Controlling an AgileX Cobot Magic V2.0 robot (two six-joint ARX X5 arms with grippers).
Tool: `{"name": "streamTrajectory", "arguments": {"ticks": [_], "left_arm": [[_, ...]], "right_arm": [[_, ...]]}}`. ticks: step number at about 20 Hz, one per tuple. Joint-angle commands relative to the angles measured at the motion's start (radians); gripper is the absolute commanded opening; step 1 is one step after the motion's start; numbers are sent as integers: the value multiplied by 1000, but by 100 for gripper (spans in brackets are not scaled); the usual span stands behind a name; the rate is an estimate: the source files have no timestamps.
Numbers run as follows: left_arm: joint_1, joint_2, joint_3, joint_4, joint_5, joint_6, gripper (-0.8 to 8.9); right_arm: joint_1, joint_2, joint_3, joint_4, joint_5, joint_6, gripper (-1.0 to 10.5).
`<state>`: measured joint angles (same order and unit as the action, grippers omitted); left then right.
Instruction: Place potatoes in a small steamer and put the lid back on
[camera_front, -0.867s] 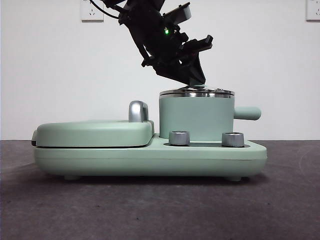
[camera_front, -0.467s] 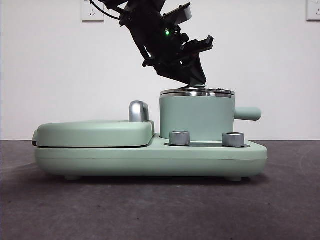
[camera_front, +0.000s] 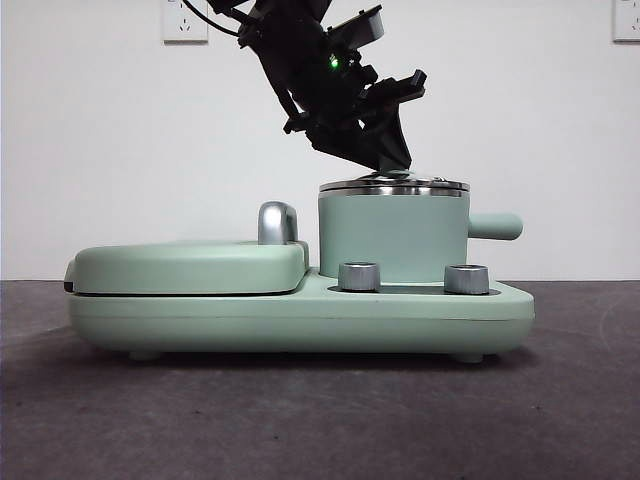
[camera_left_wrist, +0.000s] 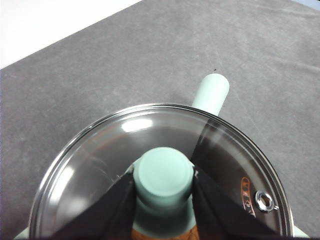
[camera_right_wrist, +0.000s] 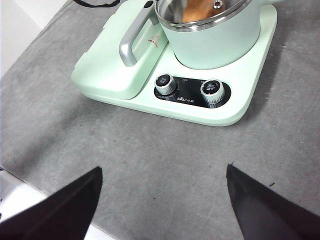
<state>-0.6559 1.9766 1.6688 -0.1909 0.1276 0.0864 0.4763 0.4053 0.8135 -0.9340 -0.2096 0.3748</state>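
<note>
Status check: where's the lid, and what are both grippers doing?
Left gripper shut on lid knob, lid seated on small steamer. Right gripper open, waiting clear. Nothing in the way.

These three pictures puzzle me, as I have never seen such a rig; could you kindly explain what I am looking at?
It is a robot with two arms at a grey table, each ending in a gripper of two black jaws. One picture looks level across the table from a low camera; the other two come from cameras on the arms' wrists.

On the table stands a mint-green cooker with two dials, a flat griddle on one side and a small steamer on the other. The lid sits on the steamer, and something tan-brown, likely a potato, shows through it.

The left gripper has its jaws shut on the lid's green knob. The right gripper hangs open above the table, away from the cooker, holding nothing.
</note>
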Motion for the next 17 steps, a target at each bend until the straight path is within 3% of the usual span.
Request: {"name": "streamTrajectory", "arguments": {"ticks": [1,3,6,12,17], "left_arm": [[-7,34,25,-26,-1,-32,309],[-6,23,33,-25,-1,-40,414],[-6,-4,42,-30,-1,-39,481],[-5,-108,42,-121,-1,-40,482],[-5,-304,42,-433,0,-39,462]], "right_arm": [[6,3,7,6,0,10,388],[6,3,7,6,0,10,388],[6,3,7,6,0,10,388],[6,3,7,6,0,10,388],[6,3,7,6,-16,10,388]]}}
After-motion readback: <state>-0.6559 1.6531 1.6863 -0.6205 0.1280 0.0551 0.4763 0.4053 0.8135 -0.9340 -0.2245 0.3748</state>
